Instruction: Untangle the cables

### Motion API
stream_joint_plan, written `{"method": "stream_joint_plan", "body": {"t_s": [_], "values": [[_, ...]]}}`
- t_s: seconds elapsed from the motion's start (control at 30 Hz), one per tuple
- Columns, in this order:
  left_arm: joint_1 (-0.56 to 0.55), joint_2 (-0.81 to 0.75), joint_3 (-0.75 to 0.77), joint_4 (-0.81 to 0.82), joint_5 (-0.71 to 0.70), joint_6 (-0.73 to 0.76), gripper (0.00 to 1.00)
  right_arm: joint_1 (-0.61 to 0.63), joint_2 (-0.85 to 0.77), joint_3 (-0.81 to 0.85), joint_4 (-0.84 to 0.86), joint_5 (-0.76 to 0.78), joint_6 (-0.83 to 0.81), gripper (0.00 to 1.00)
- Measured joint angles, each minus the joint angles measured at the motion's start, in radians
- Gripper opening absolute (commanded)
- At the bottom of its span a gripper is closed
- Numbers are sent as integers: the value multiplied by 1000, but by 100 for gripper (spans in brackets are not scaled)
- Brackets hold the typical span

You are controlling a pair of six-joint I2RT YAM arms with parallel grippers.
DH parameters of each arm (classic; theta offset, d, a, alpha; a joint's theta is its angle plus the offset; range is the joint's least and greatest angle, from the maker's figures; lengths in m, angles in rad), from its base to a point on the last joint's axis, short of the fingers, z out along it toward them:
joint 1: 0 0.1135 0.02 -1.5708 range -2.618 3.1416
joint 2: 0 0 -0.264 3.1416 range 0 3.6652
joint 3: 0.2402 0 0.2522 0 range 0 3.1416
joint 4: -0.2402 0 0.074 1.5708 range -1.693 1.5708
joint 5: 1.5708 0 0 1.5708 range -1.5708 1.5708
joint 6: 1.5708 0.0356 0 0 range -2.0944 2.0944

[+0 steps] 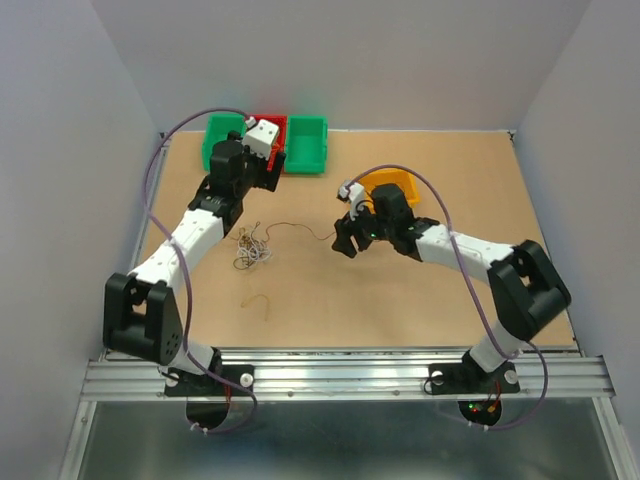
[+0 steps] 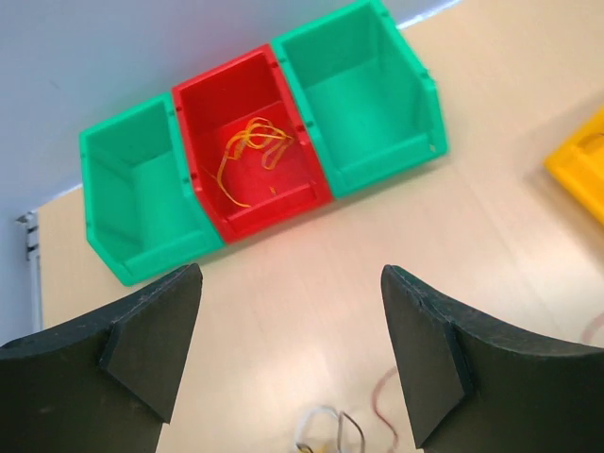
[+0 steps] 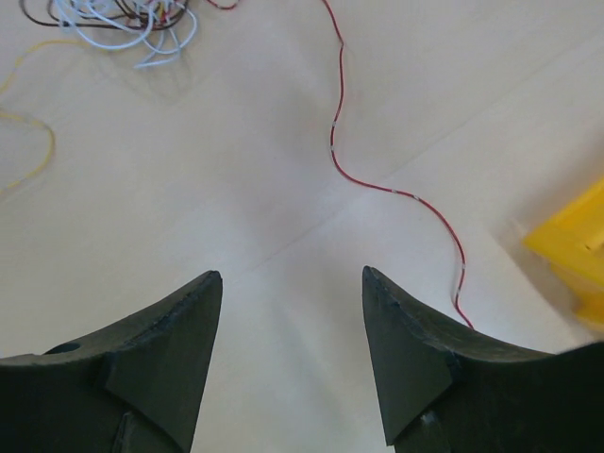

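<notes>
An orange cable (image 2: pixel 250 151) lies curled inside the red bin (image 2: pixel 293 90). My left gripper (image 2: pixel 291 283) hangs open just in front of that bin, with nothing between its fingers. A tangle of white and dark cables (image 1: pixel 252 248) lies on the table mid-left, and its edge shows under the left gripper (image 2: pixel 330 429). A thin red cable (image 3: pixel 340 132) runs from the tangle (image 3: pixel 123 19) toward my right gripper (image 3: pixel 291 278), passing beside its right finger. The right gripper (image 1: pixel 345 238) is open and empty, low over the table. A yellow cable (image 1: pixel 258 303) lies loose nearer the front.
Two green bins (image 2: pixel 132 189) (image 2: pixel 363 90) flank the red one at the back edge. A yellow bin (image 1: pixel 390 185) stands behind the right arm, close to the right of its gripper (image 3: pixel 576 255). Grey walls enclose the table on three sides.
</notes>
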Motion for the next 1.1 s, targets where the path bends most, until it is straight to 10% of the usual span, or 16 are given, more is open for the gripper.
{"method": "stream_joint_plan", "body": {"t_s": [0.27, 0.8, 1.03, 1.1], "values": [[0, -343, -352, 127, 56, -34, 88, 38, 299, 214, -19, 55, -13, 63], [0, -299, -417, 238, 12, -42, 88, 105, 483, 402, -30, 183, -15, 60], [0, -299, -418, 243, 12, -42, 88, 114, 538, 475, -102, 202, -34, 4], [0, -299, -418, 243, 15, -42, 88, 114, 538, 475, -111, 183, -39, 1]]}}
